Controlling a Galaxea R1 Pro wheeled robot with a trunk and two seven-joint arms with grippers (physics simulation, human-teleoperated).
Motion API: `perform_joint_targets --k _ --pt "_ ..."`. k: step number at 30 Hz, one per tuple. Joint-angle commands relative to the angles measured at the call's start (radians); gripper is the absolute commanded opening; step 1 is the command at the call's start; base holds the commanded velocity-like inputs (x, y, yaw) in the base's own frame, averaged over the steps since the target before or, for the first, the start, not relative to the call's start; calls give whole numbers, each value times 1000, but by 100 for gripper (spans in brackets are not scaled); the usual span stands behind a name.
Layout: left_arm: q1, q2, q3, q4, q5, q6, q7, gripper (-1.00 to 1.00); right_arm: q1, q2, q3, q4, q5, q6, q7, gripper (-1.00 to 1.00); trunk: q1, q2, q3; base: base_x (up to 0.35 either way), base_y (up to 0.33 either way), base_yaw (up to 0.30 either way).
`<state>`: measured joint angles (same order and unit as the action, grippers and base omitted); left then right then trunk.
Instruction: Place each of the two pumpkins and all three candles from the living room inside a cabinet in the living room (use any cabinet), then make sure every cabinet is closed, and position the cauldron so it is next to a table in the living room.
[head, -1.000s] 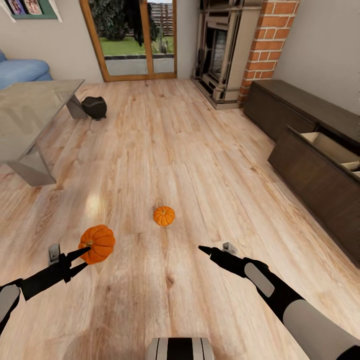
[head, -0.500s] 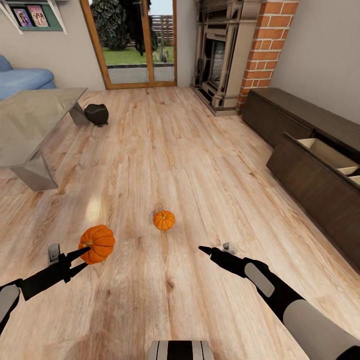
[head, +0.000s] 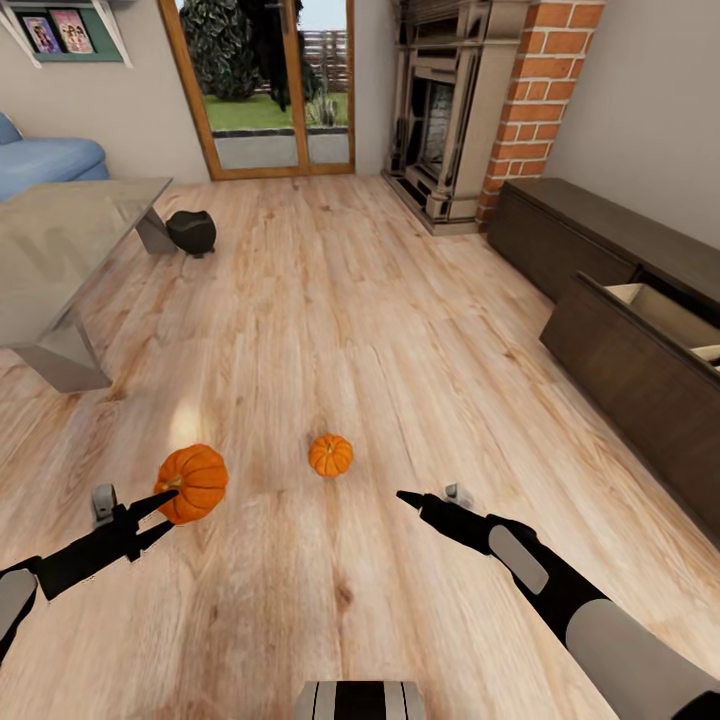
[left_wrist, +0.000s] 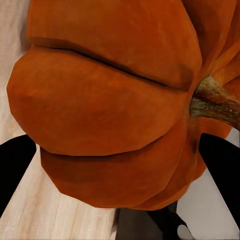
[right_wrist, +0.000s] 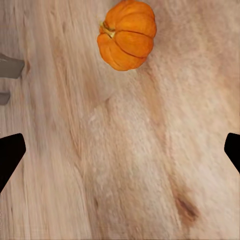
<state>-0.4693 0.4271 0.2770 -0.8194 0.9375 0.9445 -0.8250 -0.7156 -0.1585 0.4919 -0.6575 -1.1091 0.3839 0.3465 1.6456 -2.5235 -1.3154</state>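
My left gripper (head: 166, 514) is shut on one orange ribbed pumpkin (head: 192, 483), held above the floor at the lower left. Up close in the left wrist view, that pumpkin (left_wrist: 110, 105) sits between the two black fingers. A second, smaller-looking pumpkin (head: 330, 455) lies on the wood floor ahead, between my arms; the right wrist view shows this pumpkin (right_wrist: 126, 34) too. My right gripper (head: 408, 498) hovers open and empty just short of it. The black cauldron (head: 191, 232) stands beside a leg of the table (head: 60, 235). The dark cabinet (head: 610, 330) runs along the right wall. The candles are out of view.
One cabinet drawer (head: 668, 312) stands pulled out, its pale inside showing. A brick fireplace (head: 470, 110) and a glass door (head: 265, 80) are at the far end. A blue sofa (head: 45, 160) sits behind the table. Bare wood floor stretches across the middle.
The whole view has shifted: the floor pumpkin now appears lower and closer, and the cabinet sits a little further right. The left gripper still holds its pumpkin, and the right gripper keeps its pose.
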Motion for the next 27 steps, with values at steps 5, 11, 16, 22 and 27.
perform_joint_targets --k 5,11,16,22,27 --pt "-2 2 2 2 -3 4 -17 -100 -1 0 4 6 -9 1 2 100 0 0 -1 258 194 0" --pt "-2 3 2 2 -3 4 -20 -100 -1 -1 4 9 -20 12 81 100 0 0 -1 236 252 0" --pt "-2 3 2 2 -2 4 -20 -100 -1 2 1 67 -19 75 135 100 0 0 -1 229 262 0" --pt "-2 4 2 2 -1 4 -20 -100 -96 8 2 320 -17 102 91 100 0 0 -1 228 263 0" --pt "-2 3 2 2 0 4 -20 -100 -117 4 2 390 -18 93 83 100 0 0 -1 228 254 0"
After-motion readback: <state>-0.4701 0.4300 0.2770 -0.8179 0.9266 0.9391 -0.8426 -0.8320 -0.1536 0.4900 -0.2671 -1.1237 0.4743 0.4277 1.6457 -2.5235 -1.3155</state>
